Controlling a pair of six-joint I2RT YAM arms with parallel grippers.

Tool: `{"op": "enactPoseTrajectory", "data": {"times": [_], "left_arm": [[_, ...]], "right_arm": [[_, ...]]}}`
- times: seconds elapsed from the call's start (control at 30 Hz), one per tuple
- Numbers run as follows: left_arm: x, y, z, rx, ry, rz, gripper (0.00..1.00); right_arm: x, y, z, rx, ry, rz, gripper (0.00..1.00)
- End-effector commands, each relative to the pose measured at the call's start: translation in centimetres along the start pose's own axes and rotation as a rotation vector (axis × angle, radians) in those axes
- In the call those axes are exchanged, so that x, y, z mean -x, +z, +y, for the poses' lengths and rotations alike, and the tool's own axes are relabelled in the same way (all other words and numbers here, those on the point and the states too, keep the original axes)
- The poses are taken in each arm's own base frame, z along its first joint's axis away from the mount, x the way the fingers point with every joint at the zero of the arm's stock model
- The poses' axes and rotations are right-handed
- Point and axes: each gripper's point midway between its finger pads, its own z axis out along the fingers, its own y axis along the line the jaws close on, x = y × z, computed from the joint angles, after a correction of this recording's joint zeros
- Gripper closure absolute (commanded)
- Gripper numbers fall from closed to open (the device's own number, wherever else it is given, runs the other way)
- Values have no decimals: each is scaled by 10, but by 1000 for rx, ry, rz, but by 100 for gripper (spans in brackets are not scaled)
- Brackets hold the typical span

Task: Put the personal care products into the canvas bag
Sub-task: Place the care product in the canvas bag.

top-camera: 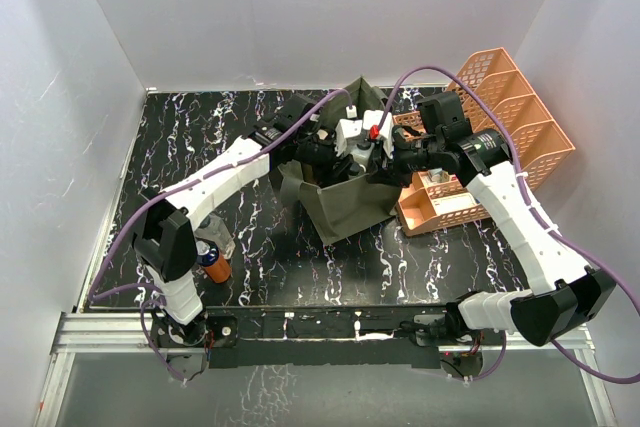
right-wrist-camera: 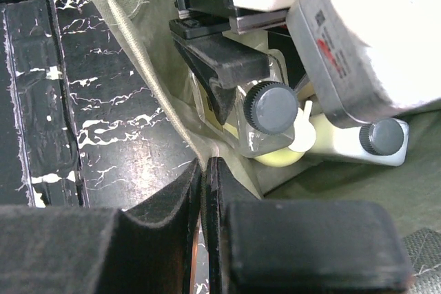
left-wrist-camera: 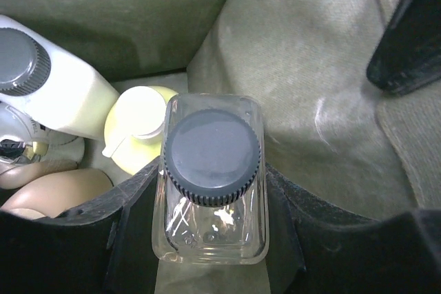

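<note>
My left gripper (left-wrist-camera: pixel 210 239): clamped on the clear bottle (left-wrist-camera: pixel 210 170), one pad against each flat side, with the bottle's dark cap facing my wrist camera.
Clear bottle: upright, held down inside the canvas bag (left-wrist-camera: pixel 310 101), close to a fabric wall. Whether its base touches the bottom is hidden.
My right gripper (right-wrist-camera: pixel 204 177): fingers pressed together on the bag's rim, holding the mouth open.
Already in the bag: a pale yellow bottle (left-wrist-camera: pixel 138 129) just beside the held one, a white bottle (left-wrist-camera: pixel 65 98) with a grey cap, and a tan bottle (left-wrist-camera: pixel 62 194) at the lower left.
Outside the bag: an orange bottle (top-camera: pixel 217 269) stands on the table (top-camera: pixel 270 247) near my left arm's base, well apart from the bag.
Nearby: the orange tray organizer (top-camera: pixel 500 117) sits just beside the bag.
Risk, release: if I let go above the bottom, I judge the bottle could drop and tip against the yellow one.
Risk, withdrawal: my pads sit close to the neighbours and the soft wall, so lifting out could snag fabric or drag a bottle up.
Risk, rim: if my right pinch slips, the wall may fold inward over my left fingers.
</note>
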Motion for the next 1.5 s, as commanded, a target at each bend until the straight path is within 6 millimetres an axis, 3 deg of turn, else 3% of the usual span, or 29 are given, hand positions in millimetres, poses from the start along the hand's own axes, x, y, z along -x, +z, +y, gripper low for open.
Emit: {"op": "enactPoseTrajectory", "data": {"times": [0.0, 0.17, 0.37, 0.77, 0.97, 1.47], "left_arm": [[23, 0, 20, 111, 29, -72, 100], [12, 4, 28, 164, -13, -64, 100], [9, 6, 20, 126, -15, -71, 100], [-23, 6, -1, 43, 7, 3, 100], [-38, 5, -2, 47, 5, 48, 94], [-41, 2, -10, 12, -85, 115, 70]], "right_arm": [[36, -12, 3, -15, -67, -116, 91], [38, -14, 3, -18, -68, -117, 91], [43, -17, 5, -12, -74, -127, 92], [36, -15, 2, -28, -74, -107, 91], [36, -14, 0, -29, -72, -104, 91], [44, -19, -1, -35, -97, -111, 91]]}}
